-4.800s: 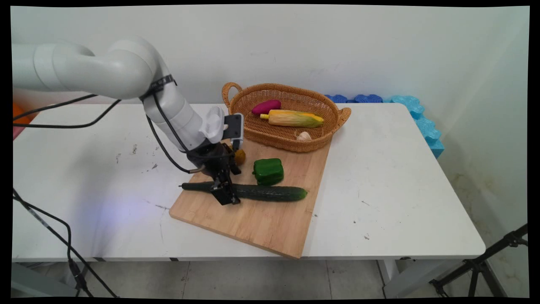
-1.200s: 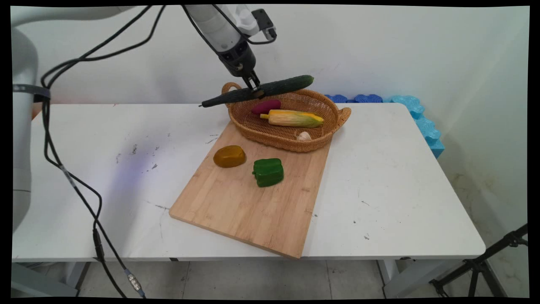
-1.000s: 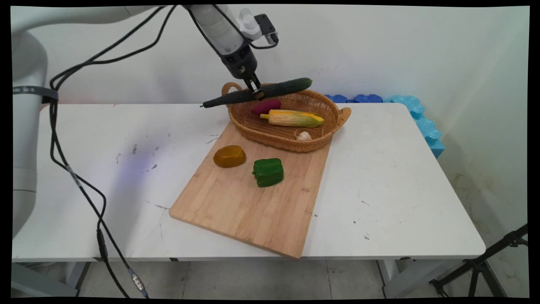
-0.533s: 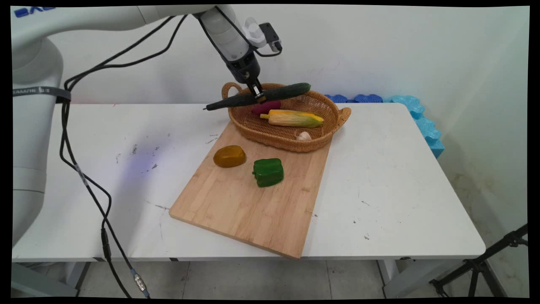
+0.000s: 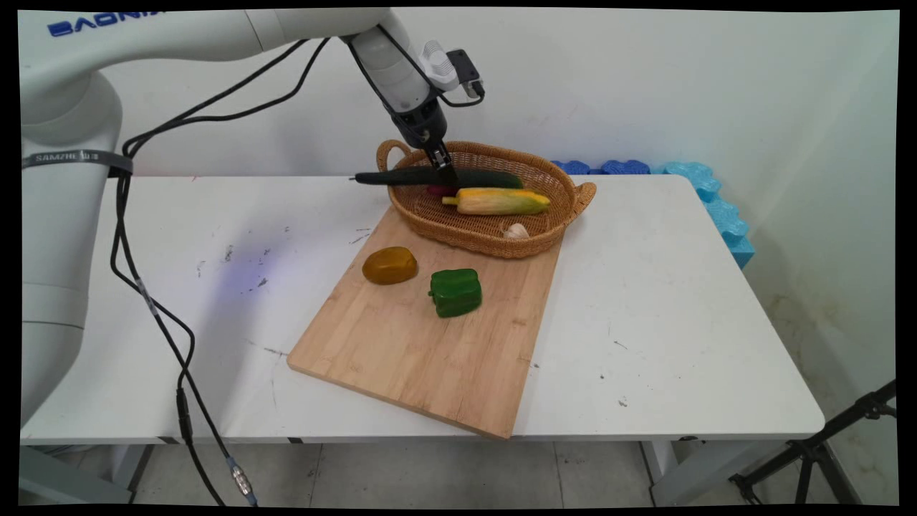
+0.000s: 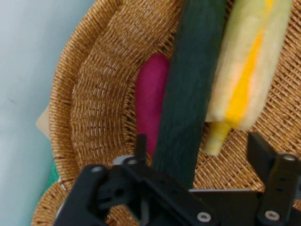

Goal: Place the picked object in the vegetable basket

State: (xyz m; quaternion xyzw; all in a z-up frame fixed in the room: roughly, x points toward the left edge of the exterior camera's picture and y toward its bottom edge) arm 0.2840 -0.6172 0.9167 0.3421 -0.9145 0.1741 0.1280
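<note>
A long dark green cucumber lies level across the left rim of the wicker basket, its thin end jutting out over the table. My gripper straddles it from above and stands open; in the hand view the right finger is clear of the cucumber. Under and beside the cucumber lie a purple vegetable and a yellow corn cob. A garlic bulb sits by the basket's near wall.
A wooden cutting board lies in front of the basket with a green pepper and a brownish-yellow potato on it. Blue foam pieces line the table's far right corner. A black tripod leg stands at the lower right.
The gripper lifted the cucumber off the cutting board and carried it to the basket. It has since lowered, the cucumber has tipped from slanted to level on the rim, and the fingers have parted.
</note>
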